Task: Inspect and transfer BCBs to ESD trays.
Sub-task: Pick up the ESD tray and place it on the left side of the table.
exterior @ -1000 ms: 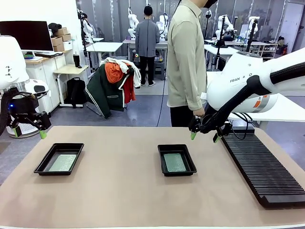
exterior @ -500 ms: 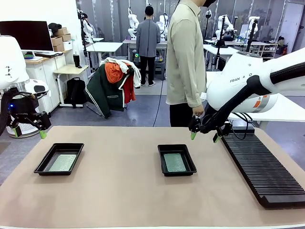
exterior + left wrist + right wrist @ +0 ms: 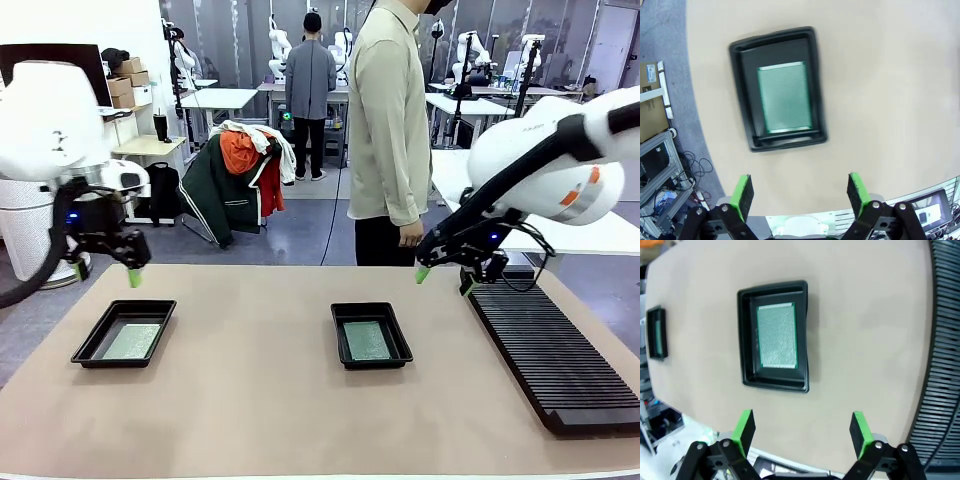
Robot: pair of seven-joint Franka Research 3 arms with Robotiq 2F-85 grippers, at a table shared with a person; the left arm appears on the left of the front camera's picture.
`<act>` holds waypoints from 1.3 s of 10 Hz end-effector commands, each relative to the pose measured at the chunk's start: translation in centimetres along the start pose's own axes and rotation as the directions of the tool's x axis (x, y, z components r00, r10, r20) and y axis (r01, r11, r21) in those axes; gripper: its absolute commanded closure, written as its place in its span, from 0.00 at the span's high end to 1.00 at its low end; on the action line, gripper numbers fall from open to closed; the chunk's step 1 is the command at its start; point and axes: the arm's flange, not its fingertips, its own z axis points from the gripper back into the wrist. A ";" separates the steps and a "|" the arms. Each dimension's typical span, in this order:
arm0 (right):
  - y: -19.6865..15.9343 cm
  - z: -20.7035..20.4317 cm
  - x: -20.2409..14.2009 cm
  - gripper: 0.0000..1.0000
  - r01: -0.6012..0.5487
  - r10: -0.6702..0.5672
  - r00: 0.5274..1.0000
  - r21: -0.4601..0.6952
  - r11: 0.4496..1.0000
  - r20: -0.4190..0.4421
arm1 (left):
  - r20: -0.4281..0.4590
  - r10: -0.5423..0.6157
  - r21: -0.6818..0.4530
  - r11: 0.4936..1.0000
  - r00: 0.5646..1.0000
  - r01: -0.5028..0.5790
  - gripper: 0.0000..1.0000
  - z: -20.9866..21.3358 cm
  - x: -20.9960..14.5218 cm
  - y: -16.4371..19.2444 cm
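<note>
Beige matting covers my table [image 3: 250, 400], with a grey-floored lab behind: white desks, a jacket-draped chair [image 3: 235, 180], a person in a pale shirt [image 3: 388, 130] at the far edge. Two ESD trays sit well apart, the left tray [image 3: 124, 333] and the centre tray [image 3: 370, 335], each with a BCB [image 3: 132, 341] [image 3: 366, 341] flat inside. A black slotted rack [image 3: 555, 350] lies at the right. I see my left gripper [image 3: 103, 272] and right gripper [image 3: 443, 278] hovering with jaws wide, holding nothing.
</note>
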 end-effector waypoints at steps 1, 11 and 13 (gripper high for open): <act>-2.3 1.2 -1.0 1.00 -0.036 0.041 0.998 0.094 0.995 -0.050 | -0.014 0.025 -0.024 0.999 1.000 -0.026 1.00 0.2 -0.1 -4.2; -8.9 2.9 -0.9 1.00 -0.070 0.096 0.989 0.214 0.974 -0.115 | 0.072 0.090 -0.124 0.989 0.993 -0.081 1.00 -2.8 2.6 -26.7; -8.9 2.9 -0.9 1.00 -0.070 0.096 0.989 0.214 0.974 -0.115 | 0.092 0.097 -0.120 0.989 0.991 -0.085 1.00 -4.2 3.5 -29.9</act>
